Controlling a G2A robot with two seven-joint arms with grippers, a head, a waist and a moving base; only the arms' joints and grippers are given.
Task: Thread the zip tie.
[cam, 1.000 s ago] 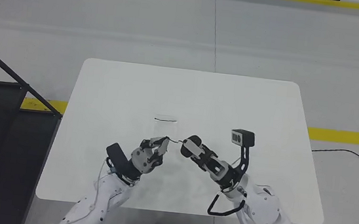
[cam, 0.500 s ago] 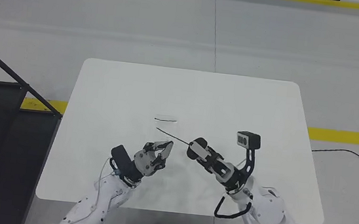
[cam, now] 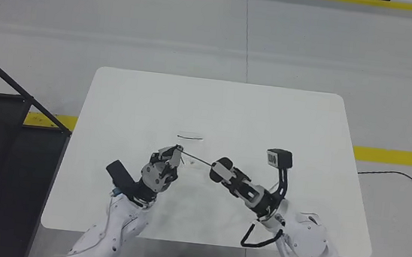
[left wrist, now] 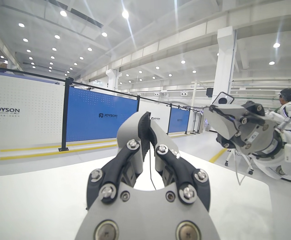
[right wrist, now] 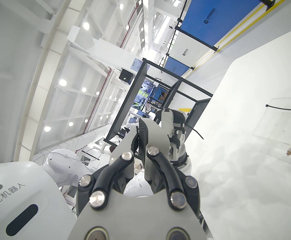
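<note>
Over the table (cam: 283, 114), the left gripper (cam: 175, 154) has advanced and closed. It and the right gripper (cam: 215, 166) now both pinch the zip tie (cam: 197, 158), strung between them above the surface. Expect a light, springy, slick strap: grip near its ends. The grippers face each other, apparently level.

Left gripper (cam: 174, 155) was open and clear of the zip tie (cam: 197, 159) half a second ago. I've since swung it farther up the table and pinched the tie's free end. Right gripper (cam: 216, 167) edged slightly toward it.
</note>
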